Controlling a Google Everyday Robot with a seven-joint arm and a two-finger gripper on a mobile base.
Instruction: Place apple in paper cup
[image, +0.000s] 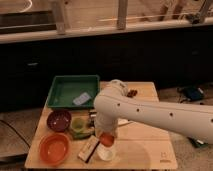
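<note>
Right now your white arm (150, 112) reaches in from the right edge, runs leftward over the wooden table (145, 150), bends at a rounded elbow near the green tray (70, 90), then drops straight down toward the table's near edge. The gripper (106, 136) sits at the bottom of that drop, pointing downward, directly above the paper cup (106, 152). Whether it is wide or narrow you cannot tell. The apple (106, 139) shows as an orange-red round spot at the gripper's tip, right over the cup's mouth; being round, it has no long axis to read. The cup stands upright, mouth up. Just left of the gripper lies a dark-and-white bar (89, 149); farther left sit a green cup (78, 125), a maroon bowl (59, 120) and an orange bowl (54, 148).
</note>
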